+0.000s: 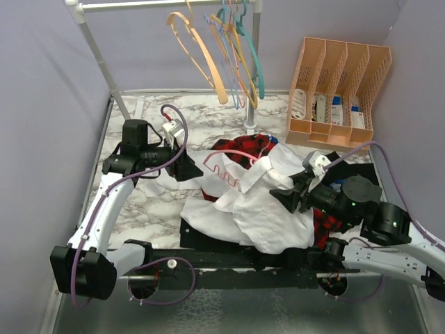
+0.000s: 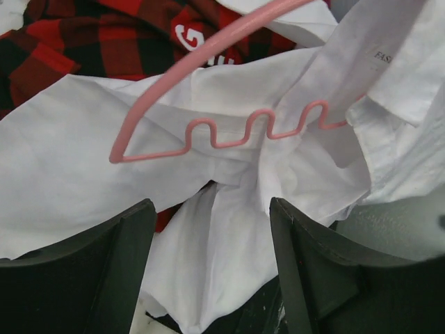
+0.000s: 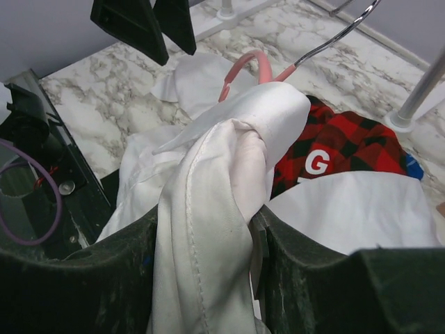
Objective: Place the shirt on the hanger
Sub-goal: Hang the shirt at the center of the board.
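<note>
Folds of the shirt lie heaped on the table, partly over a plaid shirt. The right gripper is clamped on a raised bunch of it. The hanger hangs above the white cloth, its far half hidden behind that bunch. The left gripper hovers just beside its wavy arm, jaws apart, holding nothing.

Matt cloth shirt; hanger w/ smooth finish
</note>
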Robot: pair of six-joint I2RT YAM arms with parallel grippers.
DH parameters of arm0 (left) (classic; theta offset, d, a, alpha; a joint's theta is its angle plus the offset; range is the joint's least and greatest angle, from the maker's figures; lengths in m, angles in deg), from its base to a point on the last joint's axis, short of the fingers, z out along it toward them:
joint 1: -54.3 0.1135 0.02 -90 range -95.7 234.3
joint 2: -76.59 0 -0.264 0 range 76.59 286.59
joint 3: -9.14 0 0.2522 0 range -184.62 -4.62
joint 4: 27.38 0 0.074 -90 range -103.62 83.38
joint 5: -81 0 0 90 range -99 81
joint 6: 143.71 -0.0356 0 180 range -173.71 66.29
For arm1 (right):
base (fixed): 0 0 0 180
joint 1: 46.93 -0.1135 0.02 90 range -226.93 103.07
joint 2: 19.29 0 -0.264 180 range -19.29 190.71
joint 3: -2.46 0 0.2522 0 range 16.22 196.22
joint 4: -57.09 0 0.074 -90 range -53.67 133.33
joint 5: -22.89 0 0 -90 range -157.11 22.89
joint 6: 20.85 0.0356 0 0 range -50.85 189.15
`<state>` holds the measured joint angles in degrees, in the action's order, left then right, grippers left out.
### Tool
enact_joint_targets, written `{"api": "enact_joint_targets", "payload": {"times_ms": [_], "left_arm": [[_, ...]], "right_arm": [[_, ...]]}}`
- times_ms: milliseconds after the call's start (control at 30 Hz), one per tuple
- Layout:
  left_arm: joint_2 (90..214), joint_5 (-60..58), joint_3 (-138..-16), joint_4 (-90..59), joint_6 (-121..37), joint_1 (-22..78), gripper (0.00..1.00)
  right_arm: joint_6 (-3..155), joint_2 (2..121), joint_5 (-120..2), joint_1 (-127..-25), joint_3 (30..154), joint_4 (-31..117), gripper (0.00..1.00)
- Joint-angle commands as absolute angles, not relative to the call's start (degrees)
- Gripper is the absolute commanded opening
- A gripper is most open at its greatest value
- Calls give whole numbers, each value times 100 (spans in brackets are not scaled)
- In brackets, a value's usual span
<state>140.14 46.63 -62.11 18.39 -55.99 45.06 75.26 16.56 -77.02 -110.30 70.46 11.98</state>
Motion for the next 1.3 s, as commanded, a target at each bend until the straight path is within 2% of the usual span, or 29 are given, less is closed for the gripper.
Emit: {"api": "enact_joint_targets", "payload": {"times_ms": [0,67,133,200,267,367,567,767,1000,1267], "left_arm": [[14094,6147,-6289,1732,-5781,4593,66],[14154,6892,-6473,1986,-5793,4595,61],[14164,7897,-6414,1934,-5431,4587,60],[14131,8341,-6112,1768,-4910,4518,69],[14054,8130,-5766,1685,-4785,4451,79],[14036,7682,-5387,1573,-4660,4354,81],[14433,6739,-5545,1272,-4317,3892,88],[14929,6236,-5470,127,-3562,3537,86],[15521,5478,-5668,-470,-3835,3296,82],[15959,4955,-5931,-1050,-3732,3095,84]], "right_arm": [[7553,981,-8519,-11051,7129,1287,1],[7619,843,-8822,-11044,7022,1342,1],[7741,699,-9047,-11052,6864,1508,1],[7713,488,-9124,-11051,6583,2046,1],[7673,318,-9110,-11049,6334,2467,1],[7653,358,-8980,-11052,6172,2669,1],[7651,560,-8781,-11050,6053,3048,1],[7680,607,-8736,-11050,6105,3114,1],[7763,567,-8771,-11049,6087,3077,1],[7829,565,-8712,-11051,6012,3111,1]]}}
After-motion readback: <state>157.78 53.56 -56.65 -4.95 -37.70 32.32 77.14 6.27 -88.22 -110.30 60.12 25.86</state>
